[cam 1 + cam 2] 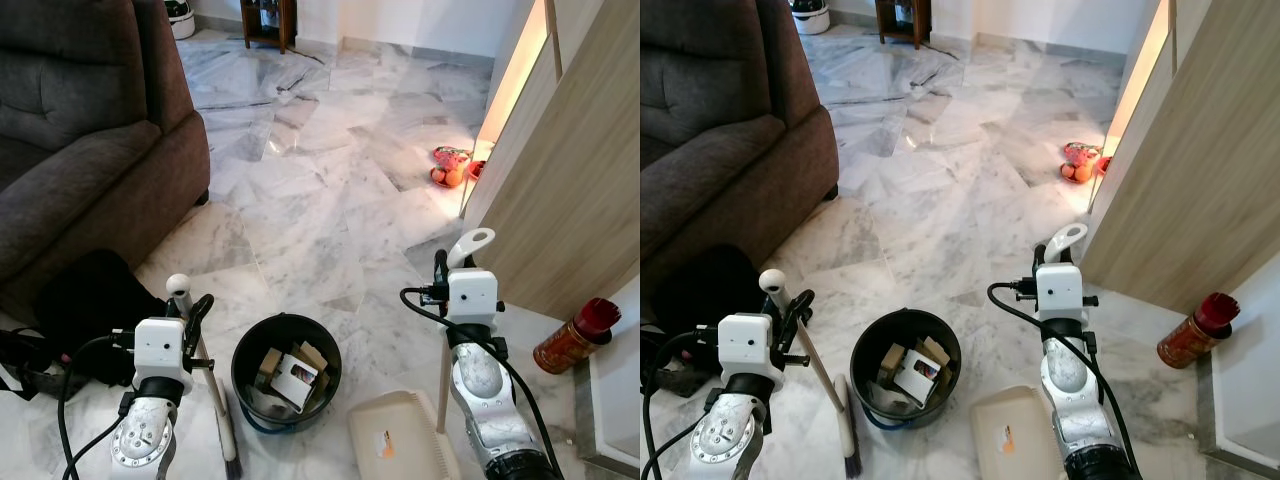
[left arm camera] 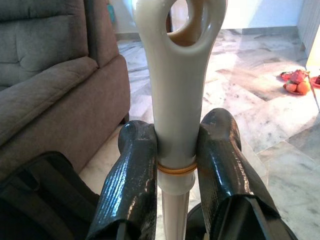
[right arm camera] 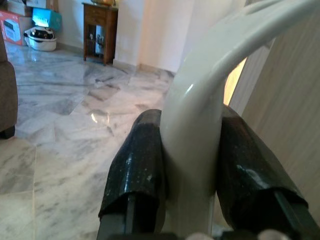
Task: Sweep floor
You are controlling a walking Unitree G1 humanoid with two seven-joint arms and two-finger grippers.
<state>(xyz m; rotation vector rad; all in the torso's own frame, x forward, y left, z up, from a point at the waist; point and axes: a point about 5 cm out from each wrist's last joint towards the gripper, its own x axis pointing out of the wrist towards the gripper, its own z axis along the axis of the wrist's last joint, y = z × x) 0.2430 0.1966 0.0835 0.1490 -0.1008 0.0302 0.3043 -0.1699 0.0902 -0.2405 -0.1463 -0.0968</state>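
Beside bin (image 1: 286, 372) | left pincer (image 2: 175, 150) clamps broom handle (image 2: 176, 75), near-upright | right pincer (image 3: 192, 165) clamps dustpan handle (image 3: 200, 115)

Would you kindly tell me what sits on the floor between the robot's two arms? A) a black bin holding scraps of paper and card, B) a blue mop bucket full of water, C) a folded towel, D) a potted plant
A: a round black bin with paper and card scraps inside stands between the broom and the dustpan.
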